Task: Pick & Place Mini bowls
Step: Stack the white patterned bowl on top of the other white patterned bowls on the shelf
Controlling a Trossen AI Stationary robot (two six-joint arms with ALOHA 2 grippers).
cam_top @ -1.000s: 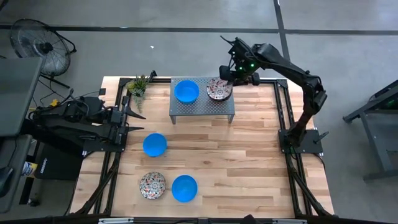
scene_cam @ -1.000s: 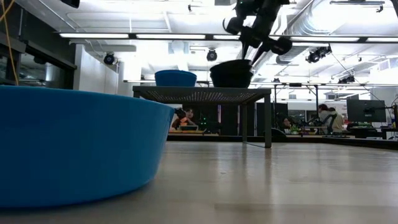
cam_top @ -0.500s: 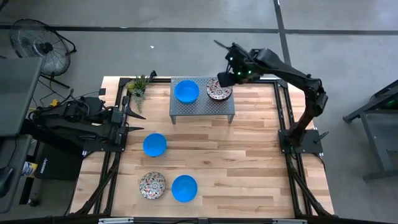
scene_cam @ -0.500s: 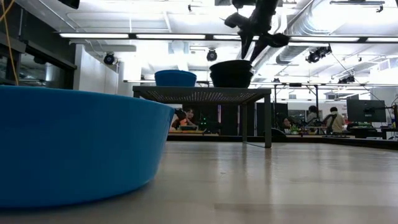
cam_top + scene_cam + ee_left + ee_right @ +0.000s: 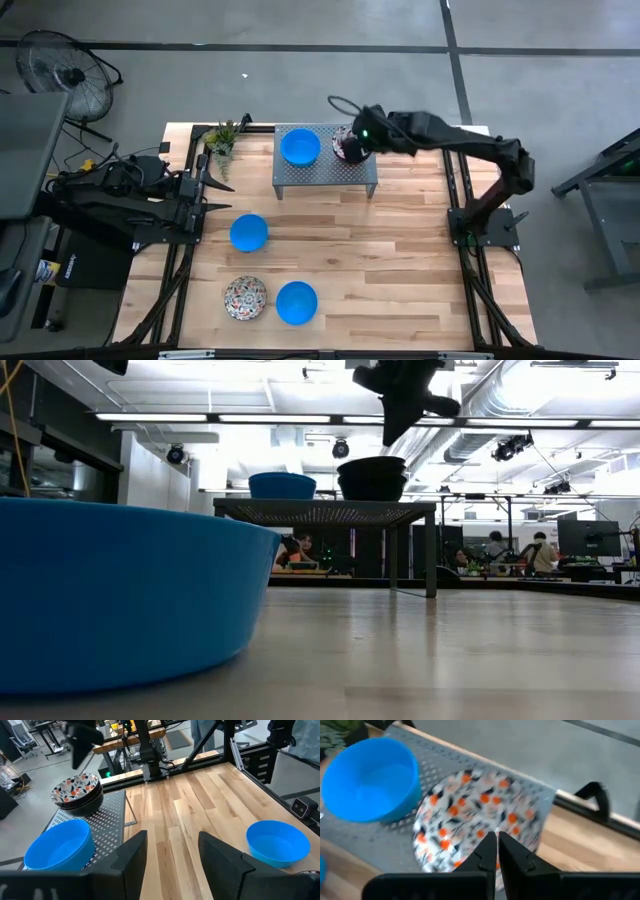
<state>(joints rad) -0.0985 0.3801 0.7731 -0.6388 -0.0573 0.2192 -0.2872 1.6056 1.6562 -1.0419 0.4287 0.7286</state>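
The left gripper [image 5: 207, 190] is waiting partly open and empty at the table's left edge, a blue bowl [image 5: 249, 232] just ahead of it. The right gripper [image 5: 352, 142] is hovering over the floral bowls [image 5: 343, 146] stacked on the rack [image 5: 325, 175], its fingers having just snapped together on nothing. That bowl is placed, so three bowls are waiting on the table.

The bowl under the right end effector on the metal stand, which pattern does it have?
White with a red-orange and dark floral pattern, clearest in the right wrist view.
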